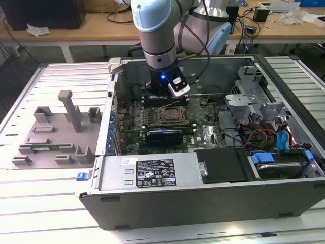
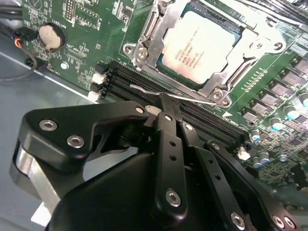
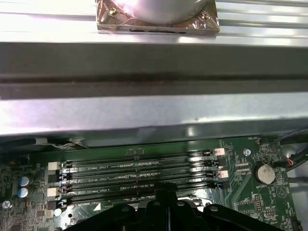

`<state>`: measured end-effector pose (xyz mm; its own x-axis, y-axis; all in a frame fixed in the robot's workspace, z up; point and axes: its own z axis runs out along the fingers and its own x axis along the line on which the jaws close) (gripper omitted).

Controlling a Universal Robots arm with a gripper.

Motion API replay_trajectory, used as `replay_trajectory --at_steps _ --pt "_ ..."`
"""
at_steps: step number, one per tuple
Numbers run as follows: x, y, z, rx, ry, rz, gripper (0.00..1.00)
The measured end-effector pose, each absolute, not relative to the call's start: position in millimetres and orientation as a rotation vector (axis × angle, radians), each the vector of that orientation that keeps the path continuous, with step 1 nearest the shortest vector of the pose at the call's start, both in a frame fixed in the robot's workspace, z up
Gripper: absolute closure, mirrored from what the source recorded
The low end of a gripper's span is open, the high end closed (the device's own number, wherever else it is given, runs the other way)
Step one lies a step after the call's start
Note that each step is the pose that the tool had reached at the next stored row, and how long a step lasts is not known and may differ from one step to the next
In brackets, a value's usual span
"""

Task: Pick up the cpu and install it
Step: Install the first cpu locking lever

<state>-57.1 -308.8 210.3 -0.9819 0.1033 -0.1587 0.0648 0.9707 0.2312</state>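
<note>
inside open pc case (image 1: 213, 198), cpu (image 2: 199, 45) seated, metal table (image 1: 30, 203)

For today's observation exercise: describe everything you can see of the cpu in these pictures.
The cpu is a flat square chip with a shiny silver metal top bearing faint print. It lies flat in the socket, framed by the metal bracket, on the green motherboard inside the open computer case. The gripper hangs beside it over the memory slots, not touching it.
</note>
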Motion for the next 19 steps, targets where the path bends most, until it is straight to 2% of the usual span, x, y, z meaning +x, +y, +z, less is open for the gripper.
replay_trajectory --at_steps 19 --pt "-57.2 -304.4 201.6 0.301 2.914 0.314 0.89"
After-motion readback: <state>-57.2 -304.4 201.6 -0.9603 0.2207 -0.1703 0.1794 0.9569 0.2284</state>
